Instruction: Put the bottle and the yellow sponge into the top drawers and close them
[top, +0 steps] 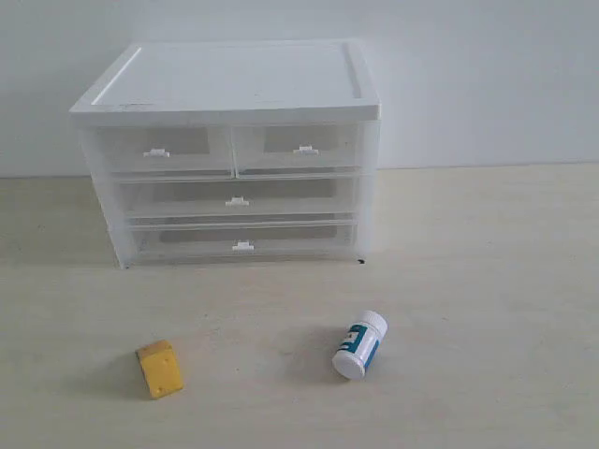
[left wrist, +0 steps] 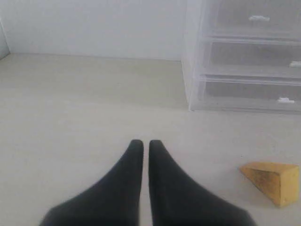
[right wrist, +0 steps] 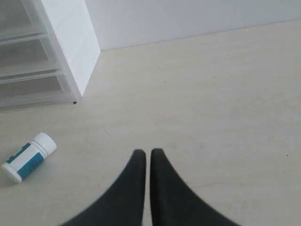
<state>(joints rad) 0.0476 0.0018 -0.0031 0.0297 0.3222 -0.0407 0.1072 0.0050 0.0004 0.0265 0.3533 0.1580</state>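
Yellow wedge sponge (top: pixel 160 368) sitting nearer left claw (left wrist: pixel 146 143), white plastic bottle (top: pixel 360 345) lying flat nearer right claw (right wrist: pixel 148 153); both pressing together, empty

Bottle (top: pixel 359 344), yellow sponge (top: pixel 160 369) lie before shut top drawers (top: pixel 296 147)

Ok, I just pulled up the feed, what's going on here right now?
Nothing is being handled yet. The bottle lies on its side on the table in front of the drawer unit, and the yellow sponge sits to its left, apart from it. Both top drawers are shut, as are the two wider drawers below. The left gripper and right gripper are both shut and hold nothing, neither touching an object.
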